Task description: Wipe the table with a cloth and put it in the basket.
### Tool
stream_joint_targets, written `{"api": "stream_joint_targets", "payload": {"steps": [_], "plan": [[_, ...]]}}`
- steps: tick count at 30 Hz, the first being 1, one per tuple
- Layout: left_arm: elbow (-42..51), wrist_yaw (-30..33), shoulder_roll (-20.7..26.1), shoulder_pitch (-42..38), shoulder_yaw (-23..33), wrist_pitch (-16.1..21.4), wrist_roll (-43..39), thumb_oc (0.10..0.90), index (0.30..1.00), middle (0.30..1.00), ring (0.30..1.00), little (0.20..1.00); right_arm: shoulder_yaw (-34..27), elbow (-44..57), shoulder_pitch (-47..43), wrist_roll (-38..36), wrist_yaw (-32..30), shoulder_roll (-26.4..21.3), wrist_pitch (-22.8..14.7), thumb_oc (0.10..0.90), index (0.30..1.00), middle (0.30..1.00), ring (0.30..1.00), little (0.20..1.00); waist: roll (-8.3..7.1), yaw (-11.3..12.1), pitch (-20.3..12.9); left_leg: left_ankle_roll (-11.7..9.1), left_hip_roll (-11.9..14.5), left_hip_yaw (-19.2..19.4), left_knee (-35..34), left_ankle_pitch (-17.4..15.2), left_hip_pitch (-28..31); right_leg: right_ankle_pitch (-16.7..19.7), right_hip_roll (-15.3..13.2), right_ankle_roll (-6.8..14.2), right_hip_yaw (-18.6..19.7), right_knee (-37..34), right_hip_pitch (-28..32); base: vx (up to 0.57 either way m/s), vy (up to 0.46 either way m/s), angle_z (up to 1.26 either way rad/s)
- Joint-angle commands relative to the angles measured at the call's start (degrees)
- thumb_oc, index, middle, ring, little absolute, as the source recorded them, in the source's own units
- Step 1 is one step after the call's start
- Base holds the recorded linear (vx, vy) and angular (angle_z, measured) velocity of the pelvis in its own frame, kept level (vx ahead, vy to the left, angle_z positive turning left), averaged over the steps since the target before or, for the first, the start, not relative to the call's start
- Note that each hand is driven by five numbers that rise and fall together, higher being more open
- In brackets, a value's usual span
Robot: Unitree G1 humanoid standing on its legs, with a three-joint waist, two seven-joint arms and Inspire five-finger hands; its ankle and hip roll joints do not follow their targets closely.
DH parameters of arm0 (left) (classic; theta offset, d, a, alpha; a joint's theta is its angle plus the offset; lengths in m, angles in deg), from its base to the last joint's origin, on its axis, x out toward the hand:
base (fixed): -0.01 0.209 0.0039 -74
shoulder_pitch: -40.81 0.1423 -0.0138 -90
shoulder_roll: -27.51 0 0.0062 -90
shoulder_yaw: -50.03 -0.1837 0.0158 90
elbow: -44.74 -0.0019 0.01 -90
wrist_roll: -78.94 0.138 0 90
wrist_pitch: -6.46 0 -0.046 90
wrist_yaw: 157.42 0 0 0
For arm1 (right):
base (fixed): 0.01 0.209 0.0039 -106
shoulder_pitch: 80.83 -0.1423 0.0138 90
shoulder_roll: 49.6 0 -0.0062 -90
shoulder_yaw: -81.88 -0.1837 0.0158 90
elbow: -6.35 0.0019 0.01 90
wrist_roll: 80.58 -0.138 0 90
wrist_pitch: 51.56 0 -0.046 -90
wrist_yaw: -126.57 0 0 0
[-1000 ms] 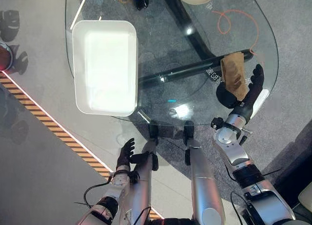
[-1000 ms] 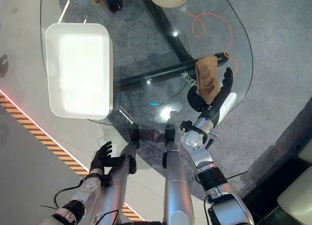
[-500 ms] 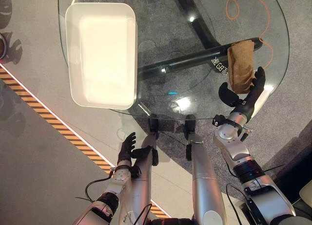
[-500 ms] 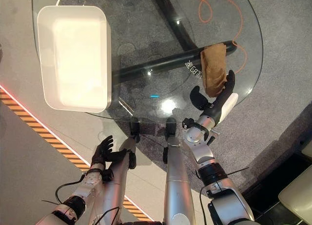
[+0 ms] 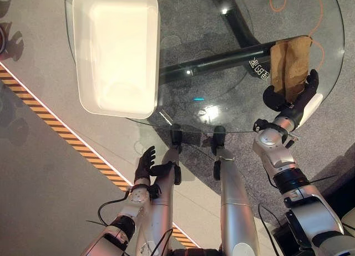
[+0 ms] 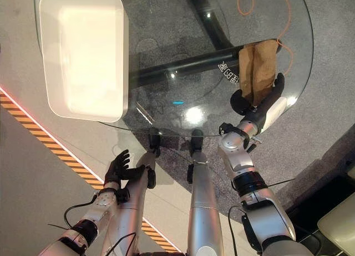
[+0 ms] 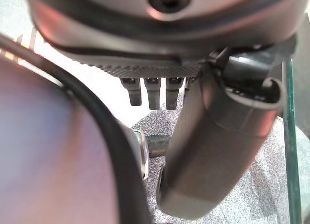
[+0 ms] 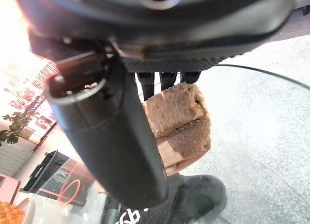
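Nearest me, down at about seven o'clock, the left hand hangs below the table edge with its fingers straight and loosely spread, holding nothing.

Further out, at roughly three o'clock, the right hand reaches onto the rim of the glass table. Its fingers lie extended along the brown cloth and its thumb comes up on the other side, so the near end of the cloth sits between thumb and fingers. In the right wrist view the folded cloth rests against the fingertips, just past the thumb. The cloth rests in the right hand just above the glass near the table's right edge, its far end touching nothing else.

At eleven o'clock a white rectangular basket stands on the table, well apart from the cloth. Through the glass show the dark table frame and grey carpet. An orange cord loops at one o'clock. A black-and-yellow striped line crosses the floor at nine o'clock.
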Motion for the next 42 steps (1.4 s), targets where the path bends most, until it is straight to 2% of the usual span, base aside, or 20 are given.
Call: {"api": "stream_joint_targets", "payload": {"steps": [1,9,16,24,28,37,41,42], "plan": [[1.3,1.5,-0.5,3.4,-1.4,-0.4,-2.0,0.800,0.900,0.900,0.900,0.900,-2.0,2.4,1.1,-0.8,-5.0,-5.1,0.4,0.800,0.900,0.900,0.900,0.900,2.81,0.2,-1.2,1.3,-3.5,-2.2,7.7,-6.2,-2.5,6.1,2.7,-0.3,-2.6,-5.4,-0.7,0.00,0.000,0.00],[2.4,1.5,-0.6,3.2,-2.3,0.0,-2.5,0.800,0.900,0.900,0.900,0.900,-1.0,-0.1,-0.6,-0.7,-1.4,-6.3,2.2,0.800,0.900,0.900,0.900,0.900,3.03,0.3,-1.2,1.1,-3.4,-2.3,8.3,-6.2,-4.2,6.3,2.9,-0.4,-2.5,-5.0,-2.3,0.00,0.000,0.00],[2.9,1.5,-0.4,2.9,-2.8,-0.1,-3.0,0.800,0.900,0.900,0.900,0.900,0.4,-3.7,-3.2,1.3,-2.6,-8.9,8.4,0.800,0.900,0.900,0.900,0.900,3.30,0.6,-1.2,0.9,-3.3,-2.3,8.6,-6.2,-4.5,6.3,2.7,-0.2,-2.7,-4.9,-2.4,0.00,0.000,0.00],[3.3,1.2,0.5,3.3,-3.5,0.5,-3.8,0.800,0.900,0.900,0.900,0.900,0.6,-7.6,-6.6,0.6,-4.1,-10.8,12.1,0.800,0.900,0.900,0.900,0.900,3.63,1.1,-1.2,0.8,-3.5,-2.6,8.0,-6.2,-4.2,6.1,2.9,-0.2,-2.9,-5.2,-2.3,0.00,0.000,0.00],[3.8,1.0,0.7,3.3,-3.6,0.5,-4.1,0.800,0.900,0.900,0.900,0.900,0.4,-8.3,-6.5,-2.1,-4.3,-11.1,11.7,0.800,0.900,0.900,0.900,0.900,3.63,1.1,-1.2,0.8,-3.4,-2.5,8.0,-6.2,-4.5,6.0,2.8,-0.2,-2.9,-5.2,-2.5,0.00,0.000,0.00],[4.3,1.1,0.8,3.2,-3.9,0.6,-4.2,0.800,0.900,0.900,0.900,0.900,0.1,-9.7,-7.1,-7.4,-0.6,-10.9,9.7,0.800,0.900,0.900,0.900,0.900,3.73,1.2,-1.2,0.8,-3.3,-2.5,8.5,-6.4,-5.2,5.9,2.9,-0.5,-2.9,-4.9,-3.1,0.00,0.000,0.00],[4.3,1.0,1.1,3.4,-3.7,0.8,-4.2,0.800,0.900,0.900,0.900,0.900,-0.2,-10.5,-7.0,-11.4,3.6,-10.6,9.3,0.800,0.900,0.900,0.900,0.900,3.74,1.3,-1.2,0.6,-3.3,-2.5,8.5,-6.3,-5.2,5.9,3.0,-0.5,-3.0,-4.9,-3.2,0.00,0.000,0.00],[4.4,1.0,1.0,3.4,-3.7,0.8,-4.1,0.800,0.900,0.900,0.900,0.900,0.0,-10.7,-7.0,-12.9,5.0,-10.5,8.9,0.764,0.869,0.869,0.869,0.864,3.75,1.3,-1.2,0.6,-3.3,-2.6,8.5,-6.3,-5.4,6.0,3.0,-0.6,-3.0,-4.8,-3.4,0.00,0.000,0.00]]}}
